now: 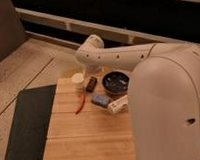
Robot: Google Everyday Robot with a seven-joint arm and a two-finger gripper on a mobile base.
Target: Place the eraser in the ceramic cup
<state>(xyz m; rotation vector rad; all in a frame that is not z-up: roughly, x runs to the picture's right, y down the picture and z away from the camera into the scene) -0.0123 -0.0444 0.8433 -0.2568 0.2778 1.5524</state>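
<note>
A small dark eraser (91, 84), an oblong block, sits a little above the centre of the frame, at the far end of a wooden table (88, 137). It is angled, its upper end leaning toward the right. It is outside the ceramic cup (78, 81), which stands upright just to its left, a short cream cylinder with plain sides; whether the two touch is not clear.

Directly above the eraser hangs the gripper (88, 71), at the lower tip of the robot's white arm (117, 56). It shows only as a dark shape in shadow, so it is not possible to make out whether its jaws are parted or closed, but it is well clear of the eraser.

To the right of the eraser is a round dark bowl (115, 83), near the table's far edge. Below the eraser, nearer the viewer, lies a flat blue block (99, 99). Just right of the blue block, a white bottle (117, 104) lies on its side, slanting up toward the right. Left of the blue block, below the cup, a thin red object (80, 103) lies on the planks, running roughly top to bottom.

The arm runs from a rounded joint above the cup, across to the right, where it joins the robot's large white body (167, 106), which fills the right side of the frame and covers the table's right edge. A dark mat (28, 122) lies on the pale floor (23, 73) along the table's left side. A dark wall with a pale ledge (56, 24) crosses the top of the frame.
</note>
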